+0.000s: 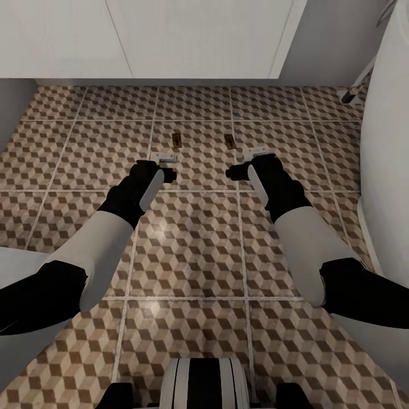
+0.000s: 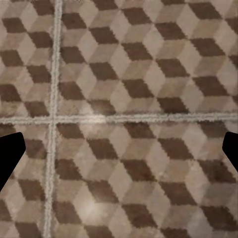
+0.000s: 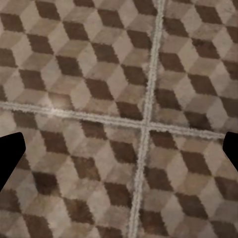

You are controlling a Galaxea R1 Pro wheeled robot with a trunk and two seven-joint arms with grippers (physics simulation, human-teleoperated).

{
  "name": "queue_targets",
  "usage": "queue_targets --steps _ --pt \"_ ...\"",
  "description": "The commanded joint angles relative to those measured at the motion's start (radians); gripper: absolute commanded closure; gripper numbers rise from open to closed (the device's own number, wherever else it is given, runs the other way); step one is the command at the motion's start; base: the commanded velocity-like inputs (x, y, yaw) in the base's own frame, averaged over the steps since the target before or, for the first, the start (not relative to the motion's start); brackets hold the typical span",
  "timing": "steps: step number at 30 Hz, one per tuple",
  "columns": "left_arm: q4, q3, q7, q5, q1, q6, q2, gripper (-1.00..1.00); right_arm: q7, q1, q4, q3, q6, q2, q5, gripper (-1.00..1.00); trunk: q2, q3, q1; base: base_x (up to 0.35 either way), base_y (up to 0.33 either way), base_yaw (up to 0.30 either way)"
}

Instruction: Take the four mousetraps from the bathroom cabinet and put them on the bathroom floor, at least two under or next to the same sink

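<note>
Two mousetraps (image 1: 176,140) (image 1: 229,141) lie on the bathroom floor (image 1: 193,244) at upper centre of the head view, apparently before a white vanity, while the left gripper (image 1: 166,161) and right gripper (image 1: 254,155), both spread empty, hold neither trap.

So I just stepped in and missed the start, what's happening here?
Both arms reach out over the bathroom floor. Two mousetraps lie on the tiles just beyond the left gripper and right gripper, in front of a white unit. Both grippers are open and empty.
</note>
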State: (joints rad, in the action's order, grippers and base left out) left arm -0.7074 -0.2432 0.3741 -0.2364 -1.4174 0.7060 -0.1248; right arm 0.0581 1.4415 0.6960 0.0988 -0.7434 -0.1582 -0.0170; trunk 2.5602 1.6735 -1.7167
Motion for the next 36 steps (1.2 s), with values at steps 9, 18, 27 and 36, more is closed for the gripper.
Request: queue_targets --steps 9,18,27,36 --pt "-0.001 -0.004 0.009 -0.011 0.000 0.002 0.001 -1.00 0.003 0.000 0.001 0.002 -0.005 0.001 -0.001 -1.00 0.000 0.001 0.000 -0.120 0.000 0.000" --pt "-0.001 -0.004 0.009 -0.011 0.000 0.001 0.001 -1.00 0.003 0.000 0.000 0.002 -0.005 0.002 -0.001 -1.00 0.000 0.001 0.000 -0.320 0.000 0.000" --pt "-0.002 -0.004 0.009 -0.011 0.000 0.001 0.001 -1.00 0.003 0.000 0.000 0.002 -0.004 0.002 -0.001 -1.00 0.000 0.001 0.000 -0.341 0.000 0.000" --pt "-0.001 -0.004 0.009 -0.011 0.000 0.001 0.001 -1.00 0.003 0.000 0.000 0.002 -0.004 0.002 -0.001 -1.00 0.000 0.001 0.000 -0.248 0.000 0.000"
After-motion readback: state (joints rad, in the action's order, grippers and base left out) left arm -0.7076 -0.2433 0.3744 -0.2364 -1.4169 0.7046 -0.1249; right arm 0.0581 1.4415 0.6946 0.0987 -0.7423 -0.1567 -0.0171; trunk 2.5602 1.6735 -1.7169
